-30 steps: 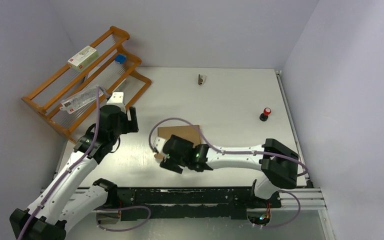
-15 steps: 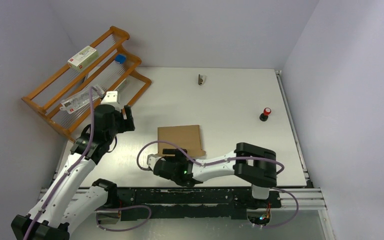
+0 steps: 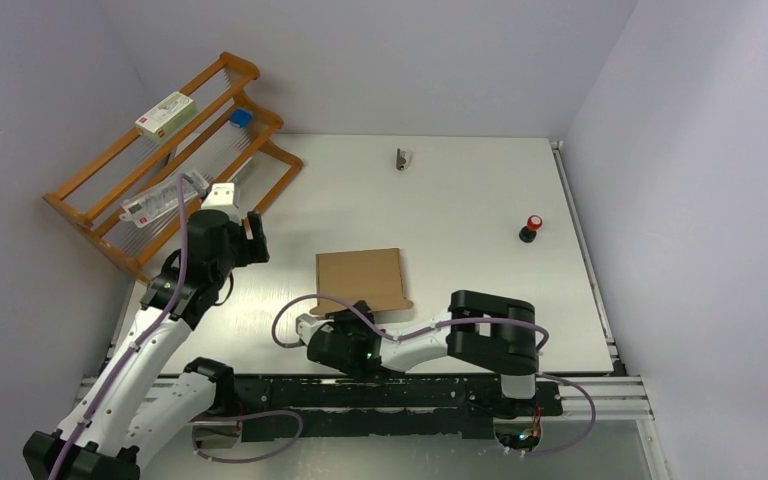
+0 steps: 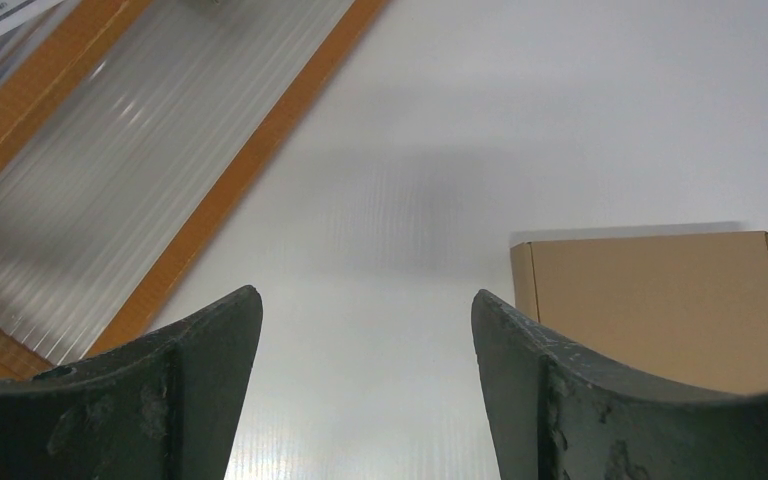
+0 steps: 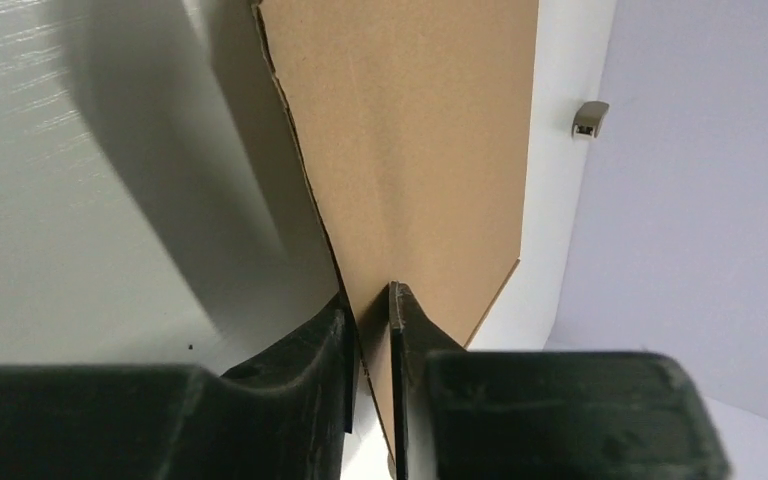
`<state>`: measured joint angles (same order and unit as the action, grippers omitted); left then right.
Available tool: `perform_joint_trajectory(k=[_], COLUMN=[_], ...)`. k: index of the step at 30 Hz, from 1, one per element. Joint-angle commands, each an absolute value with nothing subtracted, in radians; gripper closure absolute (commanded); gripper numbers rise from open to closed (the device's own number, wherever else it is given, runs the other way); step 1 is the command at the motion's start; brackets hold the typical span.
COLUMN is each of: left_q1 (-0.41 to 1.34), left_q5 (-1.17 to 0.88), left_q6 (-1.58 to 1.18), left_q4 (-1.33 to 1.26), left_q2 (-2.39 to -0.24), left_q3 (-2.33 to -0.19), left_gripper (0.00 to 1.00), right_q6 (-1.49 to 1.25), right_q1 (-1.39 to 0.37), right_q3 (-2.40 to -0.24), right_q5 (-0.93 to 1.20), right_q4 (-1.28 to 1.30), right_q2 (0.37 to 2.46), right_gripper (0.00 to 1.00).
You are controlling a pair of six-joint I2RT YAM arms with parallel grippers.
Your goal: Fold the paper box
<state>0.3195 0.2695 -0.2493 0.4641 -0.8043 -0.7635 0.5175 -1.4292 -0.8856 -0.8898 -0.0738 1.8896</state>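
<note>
The paper box [image 3: 358,278] is a flat brown cardboard piece lying mid-table. My right gripper [image 3: 348,318] sits low at its near edge. In the right wrist view the fingers [image 5: 368,295] stand close together with the cardboard's [image 5: 410,150] edge pinched between them. My left gripper [image 3: 256,238] hovers to the left of the box, near the rack. Its jaws [image 4: 365,300] are wide apart with only bare table between them. The box [image 4: 650,300] shows just right of its right finger.
A wooden rack [image 3: 170,160] stands at the back left, holding a white carton with red print [image 3: 166,113], a blue item [image 3: 241,117] and a flat packet [image 3: 160,200]. A small grey clip [image 3: 402,158] lies far back. A red-capped black object [image 3: 532,228] sits at the right.
The right arm lowered a little and its jaws closed onto the box's near edge. The left gripper shifted slightly left.
</note>
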Motion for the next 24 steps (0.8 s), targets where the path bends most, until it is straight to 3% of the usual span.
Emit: perform_joint_trajectory(k=[1,4,8,17,24], left_q1=[0.305,0.304,0.304,0.302,0.302], left_q5=[0.257,0.256,0.261,0.302,0.373], left_q6=[-0.243,-0.244,-0.245,-0.247,-0.238], left_q4=[0.459,0.459,0.46,0.462,0.459], left_q2=[-0.796,-0.792,-0.784,-0.759,-0.703], left_q3=[-0.756,-0.755,-0.755,-0.758,-0.78], left_gripper=[0.19,0.19,0.19,0.19,0.18], right_q6=[0.511,0.502,0.463,0.403,0.403], right_q1=[-1.431,-1.43,-1.422,-1.364,-1.216], right_q3=[-0.889,-0.917,-0.986,-1.176,-1.377], right_q5=[-0.848,-0.819,-0.732,-0.545,-0.233], right_q4=[-0.045,0.028,0.165,0.479,0.745], right_q2=[1.869,1.837,1.798,1.727,1.713], right_gripper=[0.86,0.95,0.99,1.0,1.0])
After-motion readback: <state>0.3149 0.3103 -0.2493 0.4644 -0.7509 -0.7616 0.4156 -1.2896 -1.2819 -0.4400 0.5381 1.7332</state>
